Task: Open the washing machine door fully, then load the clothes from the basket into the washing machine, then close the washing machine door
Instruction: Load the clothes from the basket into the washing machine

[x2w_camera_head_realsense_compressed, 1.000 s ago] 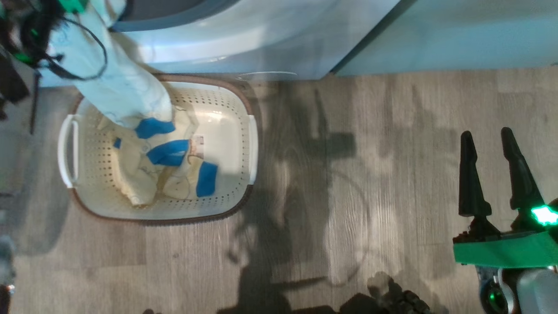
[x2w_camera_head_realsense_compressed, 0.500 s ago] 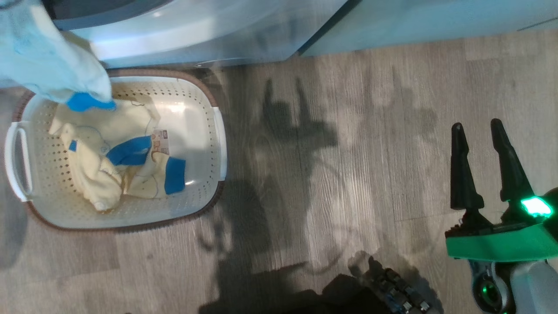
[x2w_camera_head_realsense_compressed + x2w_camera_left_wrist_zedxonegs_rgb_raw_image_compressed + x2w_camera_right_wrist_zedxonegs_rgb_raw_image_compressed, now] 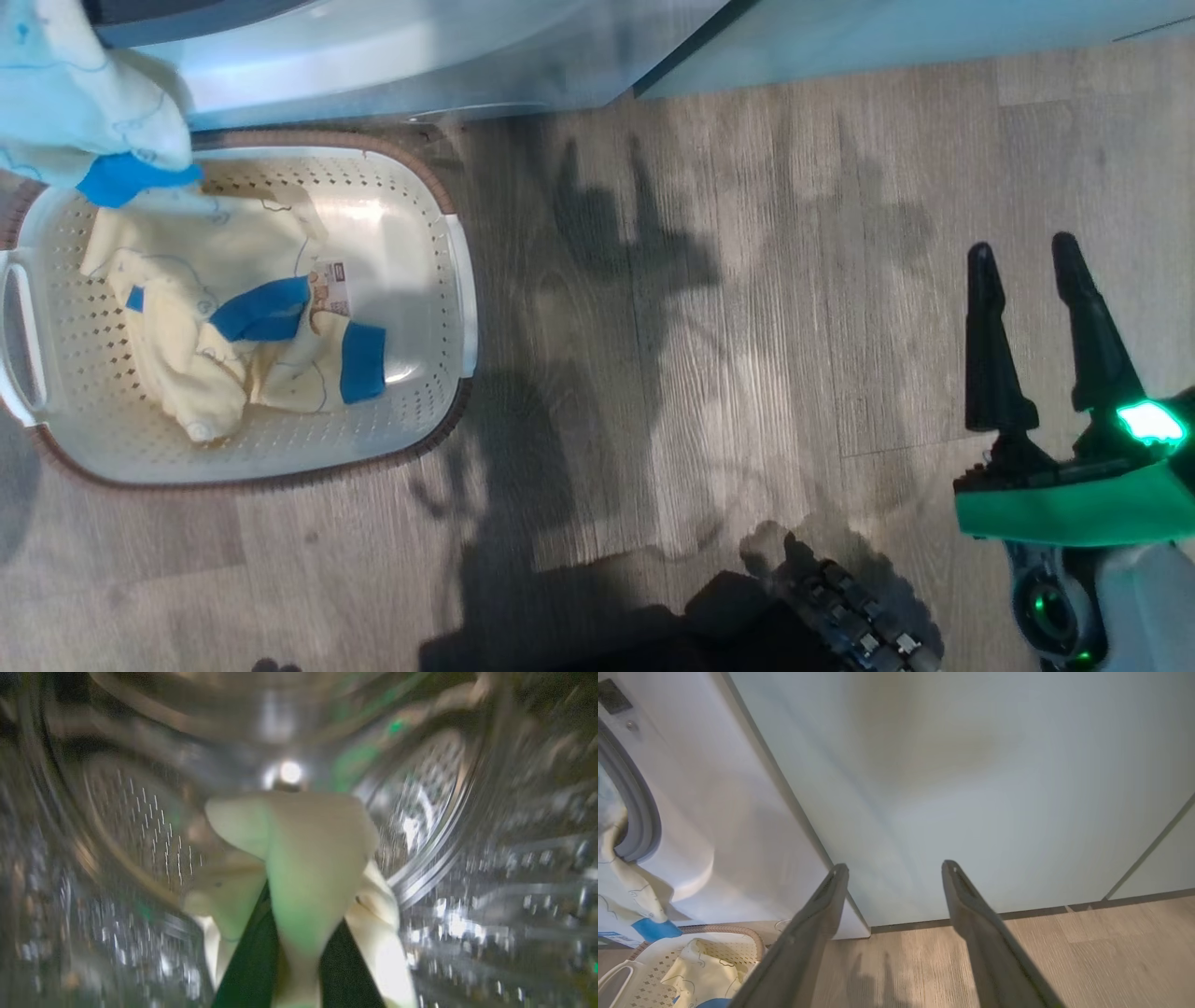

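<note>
Left gripper (image 3: 299,952) pinching a cream garment (image 3: 308,858) inside the drum (image 3: 140,826), walls close all round. Head view: garment trails over the washing machine (image 3: 420,56) lip above the basket (image 3: 457,308), more clothes (image 3: 187,345) inside. Right gripper (image 3: 1021,250) spread, over bare floor (image 3: 747,373).

the cream basket (image 3: 446,280) sits just before the white washing machine (image 3: 392,56). blue-patched yellow clothes (image 3: 177,336) lie in its left half. another garment (image 3: 75,103) hangs over its far-left corner.

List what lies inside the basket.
Inside the basket lie crumpled cream clothes with blue patches, covering its left and middle floor. A label sticker shows on the floor at their edge. Whatever lies beneath the clothes is hidden.
</note>
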